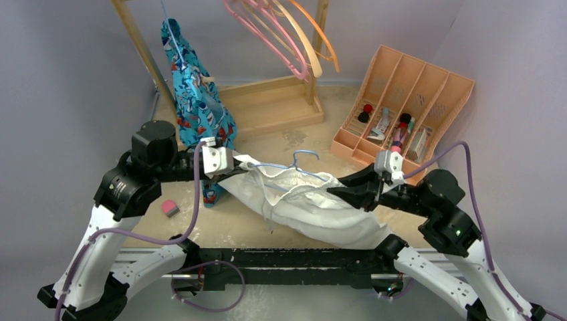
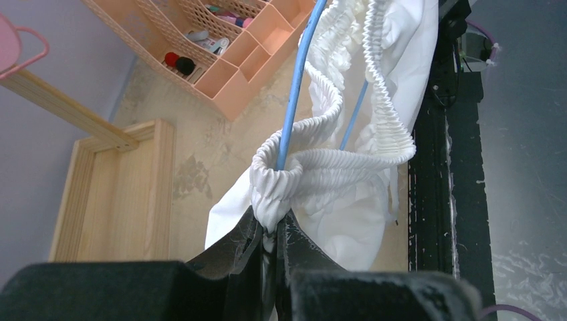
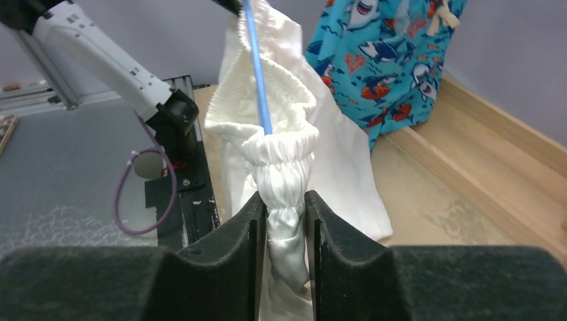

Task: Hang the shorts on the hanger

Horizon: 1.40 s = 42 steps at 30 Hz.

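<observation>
- your left gripper (image 2: pixel 271 234) is clamped on the shorts (image 1: pixel 304 200) waistband
- your right gripper (image 3: pixel 286 224) pinches its other end
- the hanger (image 1: pixel 297 175) runs inside the waistband, between both grippers

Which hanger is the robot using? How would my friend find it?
Look between the two black grippers in the middle of the table, where white shorts hang stretched. The hanger pokes out of their waistband. It is thin and light blue, unlike the pink and orange hangers up on the rack.

shark garment (image 1: pixel 197 100) just behind left arm, organizer (image 1: pixel 404 107) behind right
</observation>
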{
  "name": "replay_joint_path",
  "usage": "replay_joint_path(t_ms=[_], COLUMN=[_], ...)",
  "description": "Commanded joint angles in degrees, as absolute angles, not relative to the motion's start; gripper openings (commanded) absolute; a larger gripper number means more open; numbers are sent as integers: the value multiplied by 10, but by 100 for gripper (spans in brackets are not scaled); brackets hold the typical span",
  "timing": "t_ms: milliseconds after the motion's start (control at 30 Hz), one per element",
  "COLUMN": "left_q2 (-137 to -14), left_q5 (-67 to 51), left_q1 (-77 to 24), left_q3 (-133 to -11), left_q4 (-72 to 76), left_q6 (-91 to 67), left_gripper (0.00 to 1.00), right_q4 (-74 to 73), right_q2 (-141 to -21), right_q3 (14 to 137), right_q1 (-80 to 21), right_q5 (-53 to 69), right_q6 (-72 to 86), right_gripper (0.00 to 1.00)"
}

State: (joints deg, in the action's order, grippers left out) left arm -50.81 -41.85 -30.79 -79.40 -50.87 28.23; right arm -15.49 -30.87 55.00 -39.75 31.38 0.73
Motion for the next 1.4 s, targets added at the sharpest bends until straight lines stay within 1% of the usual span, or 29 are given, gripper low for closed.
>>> replay_joint_path(t_ms=[0, 100, 200, 267, 300, 367, 400, 500, 633, 767, 867, 967, 1033, 1167, 1367], left_q2=[-494, -487, -477, -470, -465, -460, -458, -463, -472, -447, -442, -462, -480, -495, -536], left_q5=[-389, -351, -308, -275, -261, -238, -225, -171, -81, 24, 59, 49, 62, 109, 216], left_q1=[-306, -307, -307, -306, -306, -306, -307, -307, -307, -306, -307, -306, -306, -306, -306], left_q3=[-790, -799, -802, -802, -802, -803, -804, -822, -845, -838, -841, -854, -866, -864, -874], left_q4=[-450, -455, -457, -453, -453, -457, -459, -477, -503, -453, -432, -424, -427, -410, -400], left_q6=[222, 195, 160, 128, 115, 88, 68, 6, -38, -100, -164, -205, -232, -252, -221], left_gripper=[0, 0, 0, 0, 0, 0, 0, 0, 0, 0, 0, 0, 0, 0, 0], right_q4=[-144, -140, -137, -136, -138, -148, -152, -167, -174, -156, -144, -143, -139, -112, -120], right_q2=[-330, -332, -329, -328, -329, -331, -333, -337, -344, -346, -350, -361, -366, -358, -357], right_q3=[579, 598, 622, 638, 646, 665, 673, 687, 701, 704, 705, 713, 719, 720, 727], right_q1=[-399, -399, -399, -398, -398, -398, -399, -399, -399, -398, -398, -399, -399, -399, -399], right_q5=[251, 213, 177, 164, 157, 140, 129, 88, 47, 34, 19, 7, 1, 0, -18], right_q6=[33, 41, 52, 56, 57, 58, 59, 60, 61, 60, 65, 66, 64, 66, 68], right_gripper=[35, 49, 60, 70, 76, 95, 98, 99, 99, 99, 99, 99, 99, 98, 98])
